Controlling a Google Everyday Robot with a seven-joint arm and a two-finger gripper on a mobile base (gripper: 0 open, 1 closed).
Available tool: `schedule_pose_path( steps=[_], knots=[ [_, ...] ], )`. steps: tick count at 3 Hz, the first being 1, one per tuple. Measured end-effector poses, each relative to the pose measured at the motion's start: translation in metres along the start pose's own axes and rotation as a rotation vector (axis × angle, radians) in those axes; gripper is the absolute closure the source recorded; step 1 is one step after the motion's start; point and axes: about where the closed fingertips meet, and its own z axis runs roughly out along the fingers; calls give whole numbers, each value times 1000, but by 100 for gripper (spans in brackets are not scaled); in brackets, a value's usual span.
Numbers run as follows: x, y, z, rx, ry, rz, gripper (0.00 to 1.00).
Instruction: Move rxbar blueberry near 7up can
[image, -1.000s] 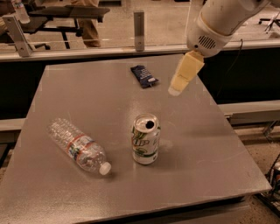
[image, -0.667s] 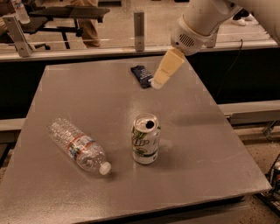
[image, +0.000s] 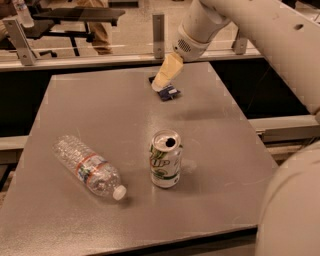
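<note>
The rxbar blueberry (image: 169, 92) is a small dark navy bar lying flat at the far middle of the grey table (image: 100, 110). My gripper (image: 161, 84), with cream-coloured fingers, hangs from the white arm right over the bar's left end and hides part of it. The 7up can (image: 165, 159) stands upright in the near middle of the table, silver-white with green lettering and a dark drinking hole. The bar lies well behind the can.
A clear plastic water bottle (image: 90, 167) with a red-striped label lies on its side at the near left, cap toward the can. A rail with metal posts (image: 158, 28) runs behind the table. My white arm fills the right side.
My gripper has moved left and down from the right of the bar to directly over it. The can, bottle and bar have not moved.
</note>
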Motion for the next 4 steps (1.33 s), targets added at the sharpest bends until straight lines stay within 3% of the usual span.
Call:
schedule_pose_path(
  steps=[2,4],
  knots=[
    [5,-21,54,-16,73,82,0],
    [3,-17,99,-48,157,84,3]
  ],
)
